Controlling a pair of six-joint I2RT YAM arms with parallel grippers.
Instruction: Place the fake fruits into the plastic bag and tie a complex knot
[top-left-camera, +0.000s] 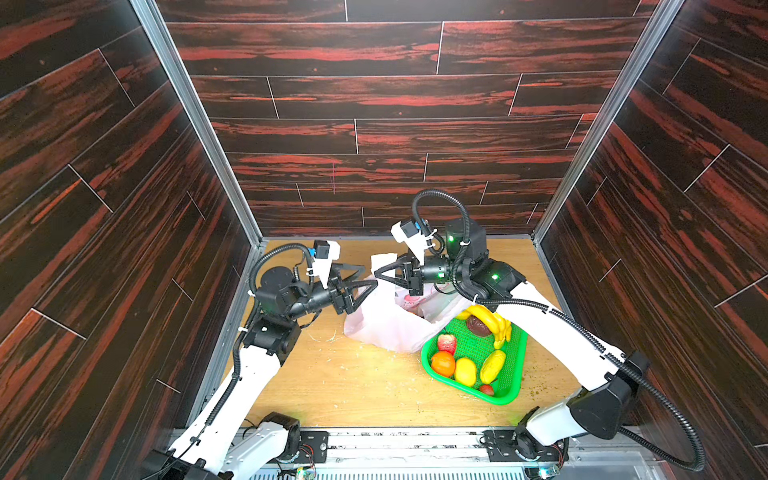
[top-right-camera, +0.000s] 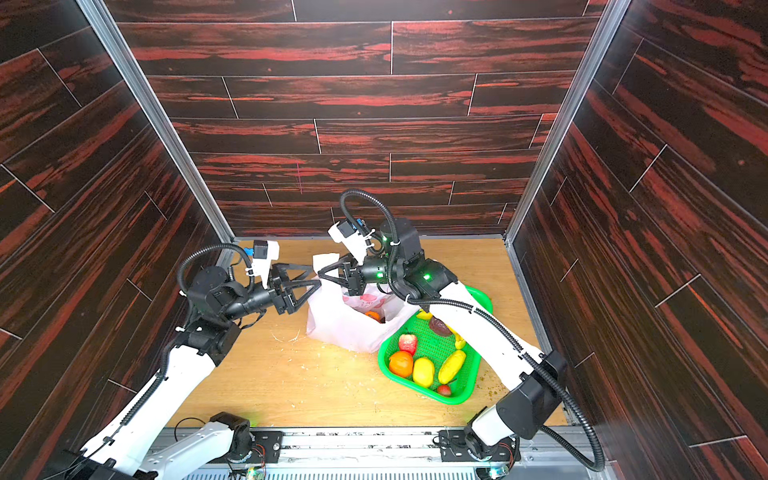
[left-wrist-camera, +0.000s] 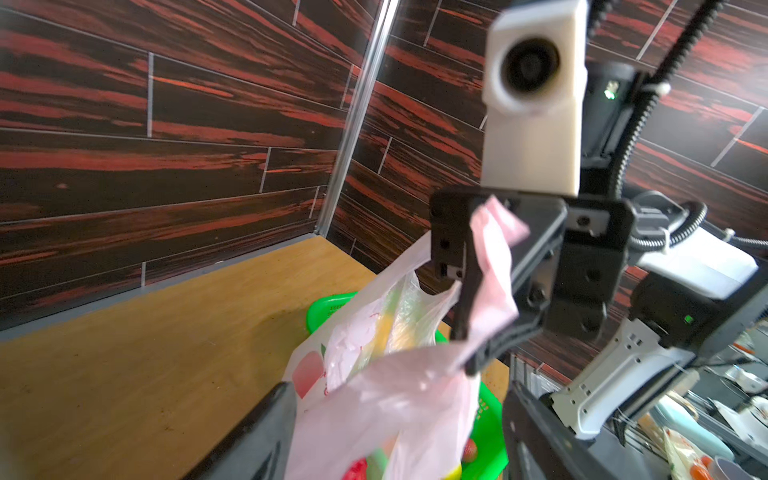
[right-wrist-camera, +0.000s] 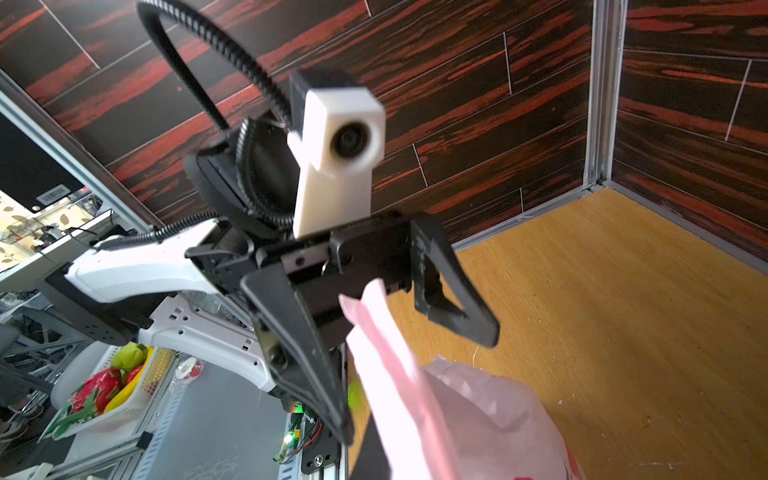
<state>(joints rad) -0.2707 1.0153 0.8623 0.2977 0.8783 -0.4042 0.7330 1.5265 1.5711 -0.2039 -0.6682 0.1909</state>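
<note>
**Operator:** How do the grippers stand?

**Spotter:** Your right gripper (left-wrist-camera: 467, 351) is pressed together on one strap handle (left-wrist-camera: 494, 266) of the plastic bag (top-left-camera: 382, 328) and holds it up above the desk (top-left-camera: 353, 386). Your left gripper (top-left-camera: 366, 277) is spread wide and pinches nothing. In the right wrist view the pink strap hangs across its open span, and I cannot tell whether the film touches either finger.

**Operator:** And the tips?

**Spotter:** They are nearly nose to nose in both top views, above the bag's edge farthest from the green basket (top-left-camera: 430, 370). The held strap runs lengthwise from your right gripper down to the bag's body. The body slumps on the desk touching the basket, with its mouth open on the basket side.

**Operator:** The fruit?

**Spotter:** Most of the fake fruits (top-left-camera: 465, 371) lie in the basket. One orange (top-right-camera: 372, 316) shows inside the bag in a top view. No knot is started.

**Operator:** What does the next move turn on?

**Spotter:** As I judge it, on which side of the bag you work. The basket lies beyond the bag from your free left gripper and under your right forearm. So your right arm is nearer the fruit but is busy with the strap, and your left would have to reach across the mouth. If you take the strap instead, your left fingers already straddle its line — close across it, not along it.
</note>
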